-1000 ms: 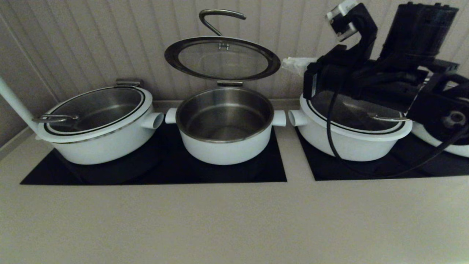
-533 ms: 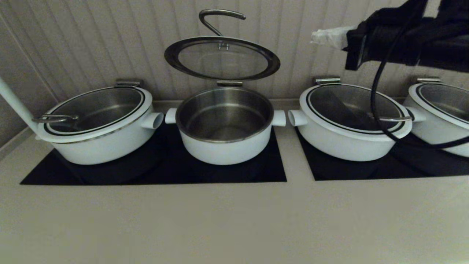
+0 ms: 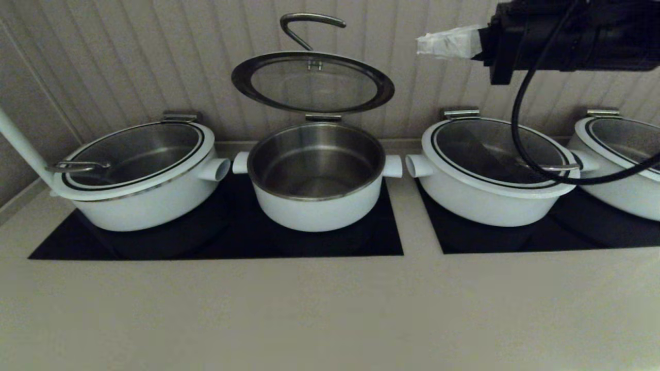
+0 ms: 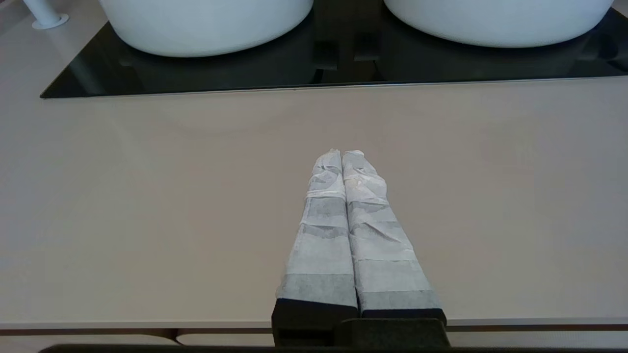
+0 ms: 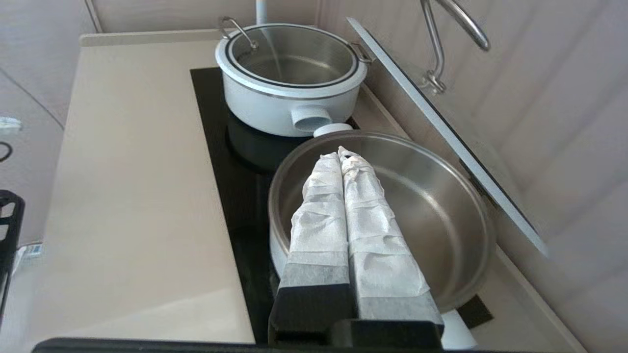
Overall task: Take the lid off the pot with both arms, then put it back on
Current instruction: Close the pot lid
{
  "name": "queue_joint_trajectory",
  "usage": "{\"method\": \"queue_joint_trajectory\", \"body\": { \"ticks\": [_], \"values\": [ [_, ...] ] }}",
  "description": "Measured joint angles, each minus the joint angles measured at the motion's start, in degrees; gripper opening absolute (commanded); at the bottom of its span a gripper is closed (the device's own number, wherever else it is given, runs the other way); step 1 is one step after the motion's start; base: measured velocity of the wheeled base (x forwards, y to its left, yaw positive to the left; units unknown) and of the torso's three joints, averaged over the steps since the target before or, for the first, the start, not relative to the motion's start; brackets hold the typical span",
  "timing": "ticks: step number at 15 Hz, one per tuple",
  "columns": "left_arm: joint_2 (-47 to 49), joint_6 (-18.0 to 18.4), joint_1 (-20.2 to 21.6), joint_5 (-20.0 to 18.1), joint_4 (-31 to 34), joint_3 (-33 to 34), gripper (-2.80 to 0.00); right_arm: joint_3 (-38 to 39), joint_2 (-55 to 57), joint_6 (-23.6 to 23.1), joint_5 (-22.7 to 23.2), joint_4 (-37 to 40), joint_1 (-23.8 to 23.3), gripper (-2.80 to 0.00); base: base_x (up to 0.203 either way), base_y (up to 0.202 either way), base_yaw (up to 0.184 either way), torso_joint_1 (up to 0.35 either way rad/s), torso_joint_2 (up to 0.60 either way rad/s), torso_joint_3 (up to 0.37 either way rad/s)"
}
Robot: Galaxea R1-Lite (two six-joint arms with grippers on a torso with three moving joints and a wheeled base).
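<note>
The pot [image 3: 315, 211] stands open on the right half of the left black cooktop, its steel inside bare. The lid [image 3: 312, 82] stands tilted up on its edge behind the pot's back rim, with its steel bar handle [image 3: 309, 23] on top. My right gripper [image 3: 420, 45] is shut and empty, high in the air to the right of the lid. In the right wrist view it [image 5: 342, 153] hangs over the pot [image 5: 431, 206], with the lid [image 5: 441, 132] edge-on beside it. My left gripper [image 4: 342, 154] is shut and empty, low over the bare counter in front of the cooktop.
A wider lidded pot [image 3: 139, 206] stands left of the pot, another [image 3: 490, 201] to its right, and a third [image 3: 624, 196] at the far right. A black cable [image 3: 518, 139] hangs from my right arm over the right pot. A ribbed wall is close behind.
My right arm has risen from low over the right lidded pot to high in the air, and its gripper has moved slightly right, away from the lid. Pot and lid have not moved.
</note>
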Motion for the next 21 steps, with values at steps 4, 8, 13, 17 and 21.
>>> {"method": "queue_joint_trajectory", "body": {
  "ticks": [4,8,13,17,21],
  "values": [
    [0.0,0.01,0.0,0.0,0.02,0.0,-2.8,-2.34,4.58,0.05,-0.14,-0.04,-1.47,-2.8,0.0,0.0,0.0,0.0,0.0,0.0],
    [0.0,0.0,0.0,-0.02,0.02,0.0,-2.8,-2.53,7.86,0.0,-3.86,-6.09,-4.49,-2.8,0.0,0.0,0.0,0.0,0.0,0.0],
    [0.0,-0.01,0.0,-0.02,0.01,0.0,-2.8,-2.57,11.02,0.0,-6.39,-14.73,-7.97,-2.8,0.0,0.0,0.0,0.0,0.0,0.0],
    [0.0,0.02,0.0,0.0,0.0,0.0,-2.8,-2.59,14.32,-0.01,-8.17,-25.82,-8.32,-2.8,0.0,0.0,0.0,0.0,0.0,0.0],
    [0.0,0.02,0.0,-0.02,0.02,0.0,-2.8,-2.59,17.17,-0.02,-8.21,-35.77,-7.39,-2.8,0.0,0.0,0.0,0.0,0.0,0.0]
  ]
}}
